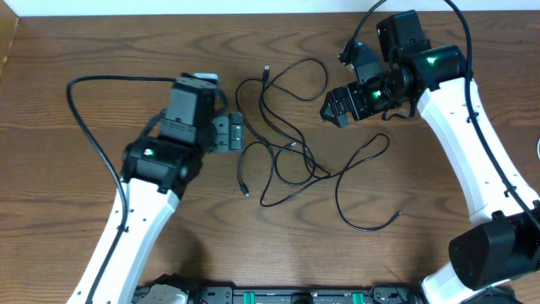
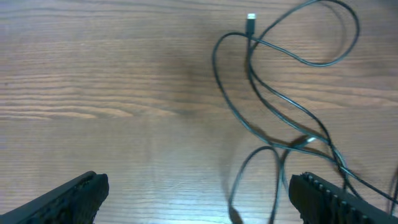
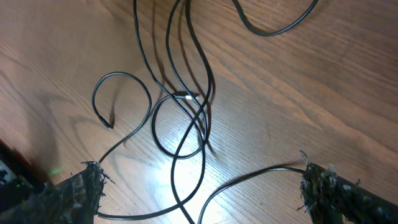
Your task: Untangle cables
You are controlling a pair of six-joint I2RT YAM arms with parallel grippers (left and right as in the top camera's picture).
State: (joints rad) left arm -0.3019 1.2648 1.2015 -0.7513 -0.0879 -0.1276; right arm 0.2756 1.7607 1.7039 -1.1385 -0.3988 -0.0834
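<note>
Overhead view of a brown wooden table [image 1: 67, 51] with thin black cables [image 1: 287, 156] lying loosely knotted near its middle. Several strands cross and bunch at the centre of the tangle. From there one wide loop runs toward the far edge of the table, and another curls out on the tangle's right and ends in a free tip. A small plug [image 1: 267, 69] sits at the far side of the tangle, and a second plug end [image 1: 245, 192] lies on its near left side.

The left gripper [image 1: 241, 133] sits just to the left of the tangle, pointing at it. Its jaws are spread wide and hold nothing. Its wrist camera shows cable strands resting on the wood close to one finger [image 2: 323, 193].

The right gripper [image 1: 331, 108] is at the far right of the tangle, angled toward it. Its jaws are also spread wide and hold nothing. Its wrist camera looks down on the crossed strands lying on the table between its two fingers [image 3: 74, 190].
</note>
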